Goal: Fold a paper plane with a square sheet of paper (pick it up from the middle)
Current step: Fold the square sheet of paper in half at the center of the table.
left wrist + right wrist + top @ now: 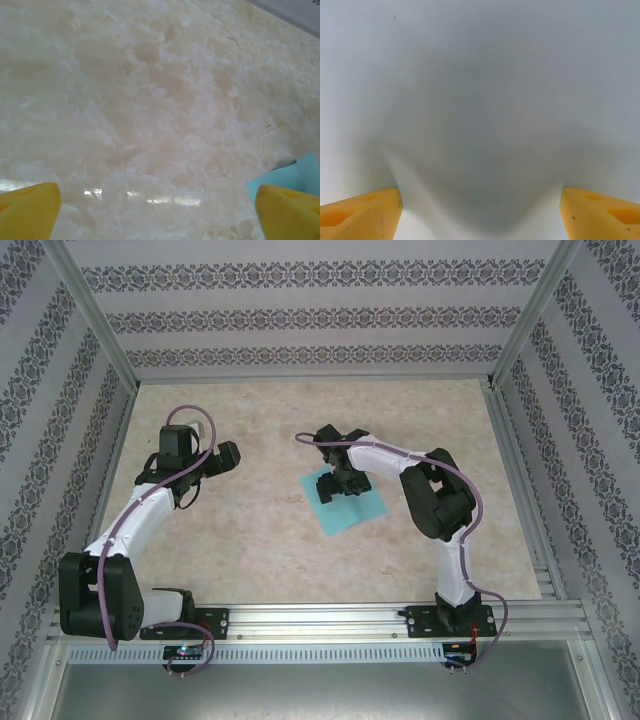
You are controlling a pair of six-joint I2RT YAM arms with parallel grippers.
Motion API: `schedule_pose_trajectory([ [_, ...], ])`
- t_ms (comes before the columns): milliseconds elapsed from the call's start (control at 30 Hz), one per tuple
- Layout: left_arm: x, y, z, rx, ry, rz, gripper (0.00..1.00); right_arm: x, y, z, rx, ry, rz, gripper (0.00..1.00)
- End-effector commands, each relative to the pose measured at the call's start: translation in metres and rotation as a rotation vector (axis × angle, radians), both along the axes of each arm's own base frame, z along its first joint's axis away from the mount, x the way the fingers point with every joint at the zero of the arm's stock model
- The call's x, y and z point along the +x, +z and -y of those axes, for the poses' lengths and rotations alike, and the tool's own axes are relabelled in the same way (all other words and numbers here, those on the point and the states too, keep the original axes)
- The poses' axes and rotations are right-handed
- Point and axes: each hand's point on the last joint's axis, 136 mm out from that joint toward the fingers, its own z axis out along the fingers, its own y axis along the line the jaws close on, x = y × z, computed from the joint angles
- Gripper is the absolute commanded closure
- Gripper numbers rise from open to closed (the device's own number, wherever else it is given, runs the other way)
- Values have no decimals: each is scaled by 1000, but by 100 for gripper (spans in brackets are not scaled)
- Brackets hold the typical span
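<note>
Glossy and smooth across the stone-patterned bench point(150, 100), with bright glints near its close edge. Thin, matt turquoise for the square sheet of paper point(352, 514) – plain, unmarked. Matt yellow, slightly pitted, foam-like on the fingers point(30, 210) of the left pincer point(156, 200) and of the right pincer point(481, 200). Brushed metal along the frame rail point(330, 625) – dull sheen.

Arms: 2, left arm point(130, 525) + right arm point(452, 550). Grippers: 2, left gripper point(230, 456) + right gripper point(345, 482). Yellow fingers point(30, 212): 4 total, 2 per gripper. Square sheet of paper point(350, 508): 1, turquoise, under the right fingers, well away from the left gripper. Purple cables point(196, 412): 2, 1 per arm. Table point(250, 560): 1.
</note>
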Motion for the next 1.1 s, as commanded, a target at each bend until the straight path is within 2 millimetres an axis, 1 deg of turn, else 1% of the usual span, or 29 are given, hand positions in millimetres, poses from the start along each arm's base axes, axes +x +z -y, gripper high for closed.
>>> schedule_pose_trajectory([
  [0, 3, 9, 6, -5, -24, 10, 0, -20, -49, 30, -122, -29, -110, 20],
  [67, 3, 9, 6, -4, -24, 9, 0, -18, -47, 28, -109, -31, -104, 21],
  [133, 3, 8, 6, -4, -24, 6, 0, -14, -39, 23, -81, -37, -89, 24],
  [233, 3, 8, 6, -6, -26, 5, 0, -7, -19, 11, -4, -47, -52, 32],
  [300, 3, 8, 8, -15, -36, 1, 0, -2, -2, -1, 68, -57, -21, 40],
  [333, 3, 8, 11, -21, -47, 1, 0, -1, 4, -5, 97, -64, -11, 46],
  [367, 2, 8, 14, -34, -63, -1, 0, 0, 12, -9, 130, -75, 8, 55],
  [400, 2, 8, 18, -49, -79, -3, 0, 2, 20, -11, 157, -90, 32, 61],
  [467, 2, 8, 24, -76, -103, -6, 0, 4, 36, -18, 234, -113, 74, 65],
  [567, 1, 4, 36, -120, -136, -15, 0, 4, 67, -32, 410, -140, 115, 68],
  [667, -3, -3, 56, -175, -175, -33, 1, -2, 98, -53, 653, -142, 110, 69],
  [733, -6, -10, 70, -202, -194, -50, 2, -5, 113, -64, 780, -147, 98, 69],
  [800, -10, -14, 89, -233, -221, -56, 3, -10, 115, -68, 854, -155, 70, 68],
  [867, -13, -16, 109, -259, -252, -54, 3, -12, 107, -67, 870, -174, 54, 68],
  [1000, -20, -23, 154, -279, -322, -52, 5, -12, 72, -50, 775, -225, 36, 65],
  [1067, -22, -30, 173, -288, -341, -58, 7, -11, 57, -41, 722, -245, 37, 63],
])
